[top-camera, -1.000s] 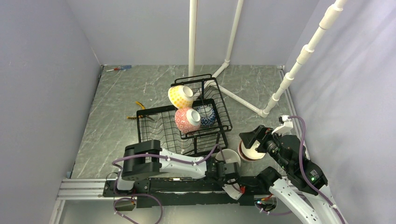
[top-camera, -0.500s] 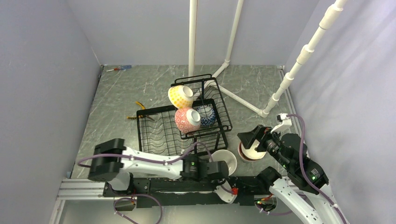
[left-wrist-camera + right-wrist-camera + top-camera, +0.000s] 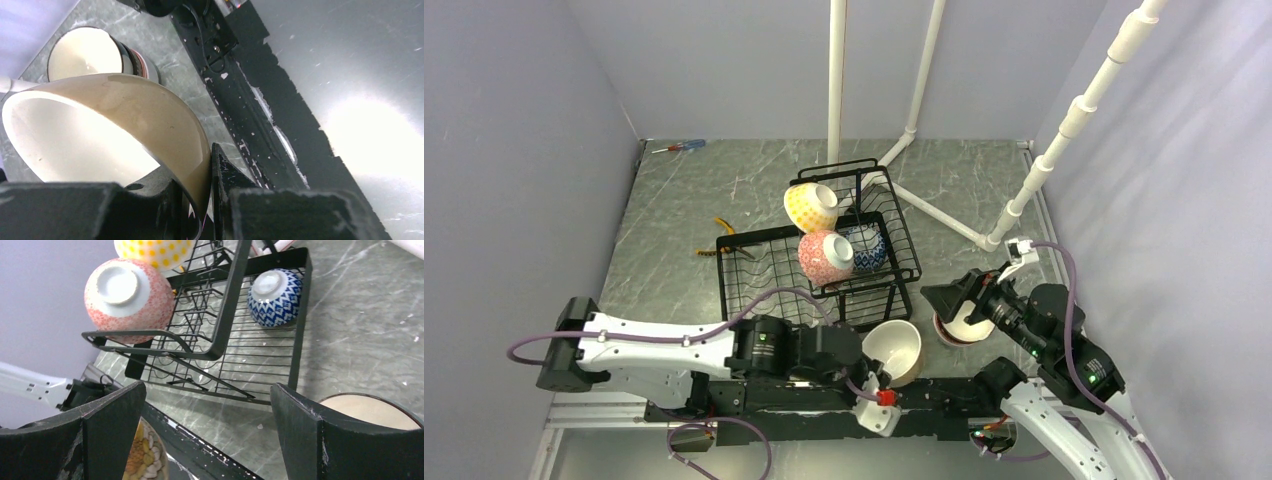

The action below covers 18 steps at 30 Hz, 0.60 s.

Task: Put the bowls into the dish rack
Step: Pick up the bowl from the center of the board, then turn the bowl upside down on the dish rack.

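My left gripper [image 3: 871, 367] [image 3: 210, 167] is shut on the rim of a tan bowl with a white inside [image 3: 894, 350] [image 3: 125, 115], which hangs tilted just in front of the dish rack [image 3: 764, 275] [image 3: 230, 315]. One finger [image 3: 150, 187] sits inside the bowl, the other [image 3: 227, 172] outside. In the rack lie a yellow dotted bowl [image 3: 810, 206] [image 3: 155, 249], a pink-red bowl [image 3: 825, 257] [image 3: 127, 297] and a blue-white bowl [image 3: 865, 247] [image 3: 276, 296]. My right gripper [image 3: 956, 300] [image 3: 207, 405] hangs open above a brown-striped bowl [image 3: 954, 328] [image 3: 370, 410] [image 3: 85, 52] on the table.
A bowl with a yellow flower pattern [image 3: 142, 455] shows low beside my right gripper's left finger. A screwdriver [image 3: 679, 147] lies at the far left corner and yellow-handled pliers [image 3: 722, 226] left of the rack. White pipes [image 3: 836, 80] stand behind the rack; walls close in on both sides.
The left arm's elbow has swung far to the left, and the held bowl has moved slightly left and risen, tilting partly. The right gripper has drifted a little up and left and opened wider.
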Motion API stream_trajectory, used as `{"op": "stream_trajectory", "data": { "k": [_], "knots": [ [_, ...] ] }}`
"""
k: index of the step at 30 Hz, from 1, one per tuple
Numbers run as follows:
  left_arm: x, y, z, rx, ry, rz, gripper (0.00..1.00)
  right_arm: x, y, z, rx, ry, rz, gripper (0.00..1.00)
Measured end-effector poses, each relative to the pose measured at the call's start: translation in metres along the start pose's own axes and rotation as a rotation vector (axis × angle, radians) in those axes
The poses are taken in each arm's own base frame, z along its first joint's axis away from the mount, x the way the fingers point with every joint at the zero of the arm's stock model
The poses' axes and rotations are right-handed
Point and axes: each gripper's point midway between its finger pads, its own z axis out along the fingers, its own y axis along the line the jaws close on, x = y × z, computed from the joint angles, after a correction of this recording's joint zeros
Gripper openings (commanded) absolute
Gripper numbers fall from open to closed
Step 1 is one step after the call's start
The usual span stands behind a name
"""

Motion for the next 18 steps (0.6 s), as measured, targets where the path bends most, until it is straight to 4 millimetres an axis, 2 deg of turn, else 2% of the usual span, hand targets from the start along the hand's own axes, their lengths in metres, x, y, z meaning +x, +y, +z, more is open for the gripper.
{"op": "stream_trajectory", "data": {
  "k": [6, 13, 18],
  "knots": [
    [-0.019, 0.010, -0.028, -0.021, -0.109, -0.034, 0.03, 0.001, 0.014, 0.007, -0.080, 0.020, -0.031, 1.00],
    [-0.040, 0.040, -0.069, -0.105, -0.265, -0.066, 0.03, -0.009, 0.026, 0.008, -0.144, -0.020, -0.081, 1.00],
    [-0.030, 0.069, -0.080, -0.140, -0.288, -0.142, 0.03, -0.012, 0.035, 0.012, -0.198, -0.024, -0.150, 1.00]
  ]
}}
